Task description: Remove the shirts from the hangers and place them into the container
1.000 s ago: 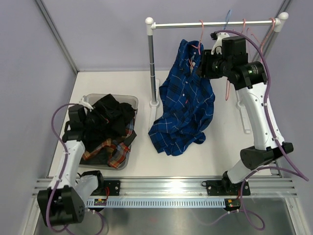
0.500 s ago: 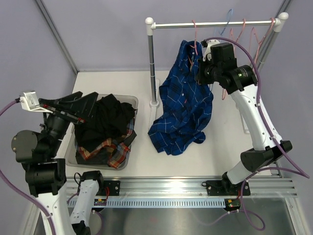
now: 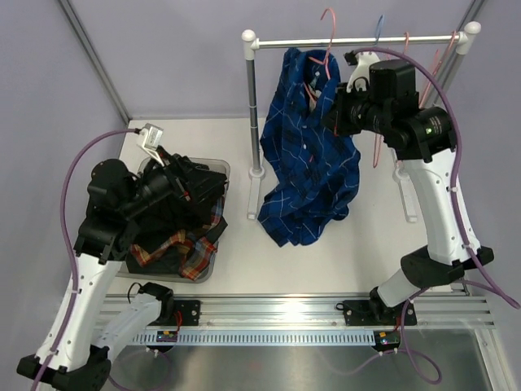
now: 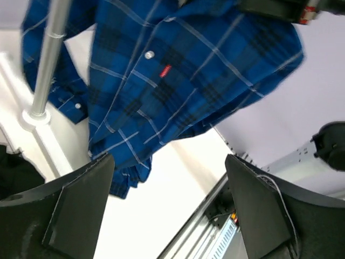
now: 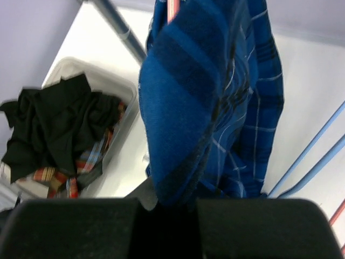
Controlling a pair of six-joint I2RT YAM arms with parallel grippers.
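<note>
Now: your right gripper [image 3: 332, 114] pinches the blue white-checked shirt [image 3: 309, 171] by an upper fold, the fabric hanging crumpled beside the rail stand [image 3: 253, 98]. Your left gripper [image 4: 170, 210], jaws spread and empty, hovers over the container [image 3: 225, 169] of heaped black and plaid shirts [image 3: 195, 195].

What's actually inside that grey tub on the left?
The container holds a crumpled black shirt on top, with a red-orange plaid shirt poking out beneath it at the near end. Whatever lies deeper under that pile is covered and cannot be seen.
</note>
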